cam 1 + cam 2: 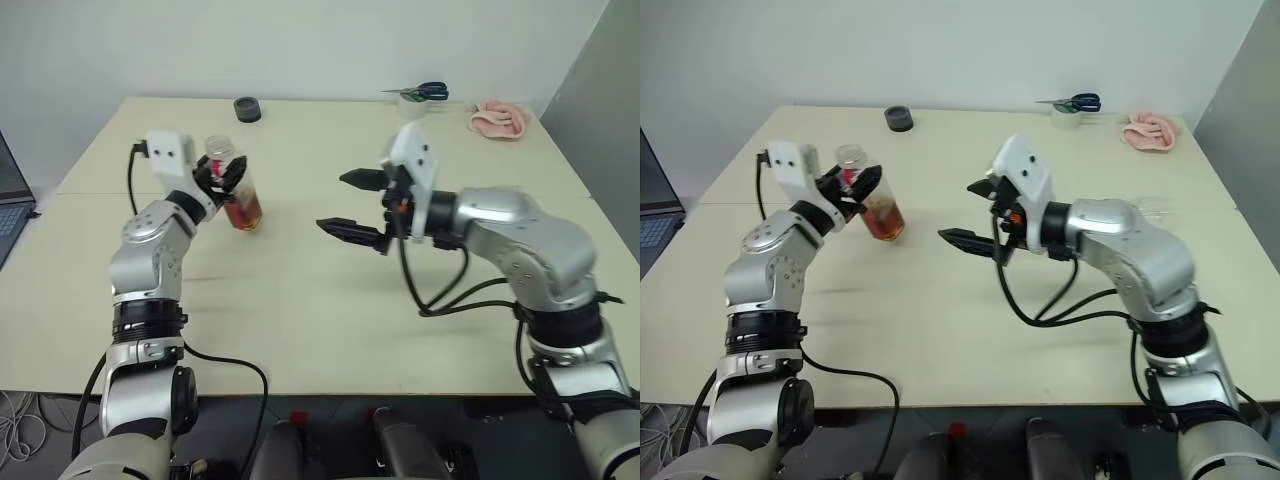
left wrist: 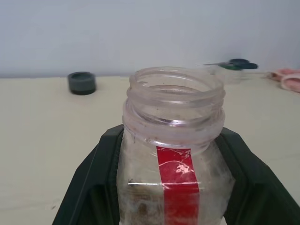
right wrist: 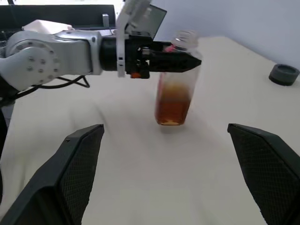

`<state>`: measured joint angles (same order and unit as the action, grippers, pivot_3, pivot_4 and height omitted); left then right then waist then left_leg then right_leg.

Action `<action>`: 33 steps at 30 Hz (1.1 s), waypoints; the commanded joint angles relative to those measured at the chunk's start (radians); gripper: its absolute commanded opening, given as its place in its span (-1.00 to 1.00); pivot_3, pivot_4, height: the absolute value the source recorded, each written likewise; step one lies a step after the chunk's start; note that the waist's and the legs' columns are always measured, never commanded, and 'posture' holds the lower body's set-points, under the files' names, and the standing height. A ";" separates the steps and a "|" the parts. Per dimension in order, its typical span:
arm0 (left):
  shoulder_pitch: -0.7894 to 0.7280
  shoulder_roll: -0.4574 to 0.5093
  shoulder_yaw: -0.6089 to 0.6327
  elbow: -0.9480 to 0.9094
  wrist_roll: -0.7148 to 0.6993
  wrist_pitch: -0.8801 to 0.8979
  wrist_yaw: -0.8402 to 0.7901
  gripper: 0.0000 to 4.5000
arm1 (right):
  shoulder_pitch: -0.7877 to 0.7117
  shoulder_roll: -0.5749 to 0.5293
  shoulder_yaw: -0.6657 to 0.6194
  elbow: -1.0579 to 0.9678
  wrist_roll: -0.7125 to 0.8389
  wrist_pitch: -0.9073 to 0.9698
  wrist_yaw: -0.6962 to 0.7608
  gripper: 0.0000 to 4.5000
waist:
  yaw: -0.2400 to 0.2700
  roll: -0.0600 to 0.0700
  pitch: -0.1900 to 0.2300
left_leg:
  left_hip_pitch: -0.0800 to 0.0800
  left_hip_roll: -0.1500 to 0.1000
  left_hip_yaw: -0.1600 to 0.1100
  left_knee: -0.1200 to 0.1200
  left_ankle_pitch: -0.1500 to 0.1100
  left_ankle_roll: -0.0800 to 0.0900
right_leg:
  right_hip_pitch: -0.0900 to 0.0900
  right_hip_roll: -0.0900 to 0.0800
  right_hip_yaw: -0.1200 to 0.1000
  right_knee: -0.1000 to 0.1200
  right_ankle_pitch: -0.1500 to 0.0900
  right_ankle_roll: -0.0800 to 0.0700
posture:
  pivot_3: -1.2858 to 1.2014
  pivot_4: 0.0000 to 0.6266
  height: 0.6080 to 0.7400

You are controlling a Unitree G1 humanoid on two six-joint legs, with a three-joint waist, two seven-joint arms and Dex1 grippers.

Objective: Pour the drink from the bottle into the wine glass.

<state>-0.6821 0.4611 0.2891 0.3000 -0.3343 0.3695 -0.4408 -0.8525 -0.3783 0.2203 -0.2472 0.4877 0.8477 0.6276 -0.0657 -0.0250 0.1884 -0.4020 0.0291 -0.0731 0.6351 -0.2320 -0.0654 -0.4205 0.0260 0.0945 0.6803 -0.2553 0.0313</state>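
Pale table (image 1: 300, 330): left gripper (image 1: 222, 178) clamps the uncapped bottle (image 1: 238, 195); right gripper (image 1: 358, 205) gapes empty. Keep it upright until over a glass.

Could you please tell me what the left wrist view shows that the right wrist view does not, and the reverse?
Left wrist view: scissors and a pink cloth at the table's far edge. Right wrist view: the drink low in the bottle, and the open right gripper. Both: the uncapped bottle held in the left gripper, and the dark cap.
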 commanded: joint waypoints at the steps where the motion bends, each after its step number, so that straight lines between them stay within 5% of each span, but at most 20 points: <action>1: 0.025 0.015 0.033 -0.086 -0.023 -0.008 0.012 -0.03 | -0.045 0.065 0.005 0.056 -0.049 -0.058 -0.041 1.00 | 0.005 0.000 0.000 | 0.000 0.000 0.000 0.000 0.000 0.000 | 0.000 0.000 0.000 0.000 0.000 0.000 | 0.03 -0.52 1.00; 15: 0.171 0.008 0.060 -0.163 -0.026 -0.025 0.064 -0.03 | -0.057 0.157 -0.003 0.158 -0.117 -0.090 -0.048 1.00 | 0.009 0.000 0.000 | 0.000 0.000 -0.001 0.000 0.000 0.000 | 0.000 -0.002 -0.002 0.001 0.000 0.000 | 0.03 -0.52 1.00; 16: 0.179 0.008 0.065 -0.169 -0.030 -0.021 0.068 0.29 | -0.055 0.157 -0.003 0.157 -0.116 -0.089 -0.047 1.00 | 0.008 0.000 0.000 | 0.000 0.000 -0.001 0.000 0.000 0.000 | 0.000 -0.002 -0.002 0.001 0.000 0.000 | 0.03 -0.52 1.00; 22: 0.223 0.016 0.074 -0.214 -0.048 0.003 0.082 0.99 | -0.045 0.147 0.004 0.147 -0.110 -0.092 -0.015 1.00 | 0.007 0.000 0.000 | 0.000 0.000 -0.001 0.000 0.000 0.000 | 0.000 -0.001 -0.002 0.001 0.000 0.000 | 0.03 -0.52 1.00; 33: 0.521 0.027 0.141 -0.478 -0.201 0.075 -0.032 0.99 | 0.046 0.074 -0.143 0.155 -0.089 -0.098 -0.021 1.00 | 0.007 0.000 0.000 | 0.000 0.000 0.000 -0.001 0.000 0.000 | 0.000 -0.002 -0.001 0.000 0.000 0.000 | 0.03 -0.52 1.00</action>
<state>-0.1718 0.4858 0.4000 -0.1111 -0.4964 0.4553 -0.4477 -0.8225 -0.2987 0.1086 -0.0637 0.3783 0.7681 0.6064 -0.0592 -0.0253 0.1882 -0.4018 0.0288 -0.0736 0.6340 -0.2321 -0.0655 -0.4205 0.0241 0.0931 0.6801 -0.2552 0.0310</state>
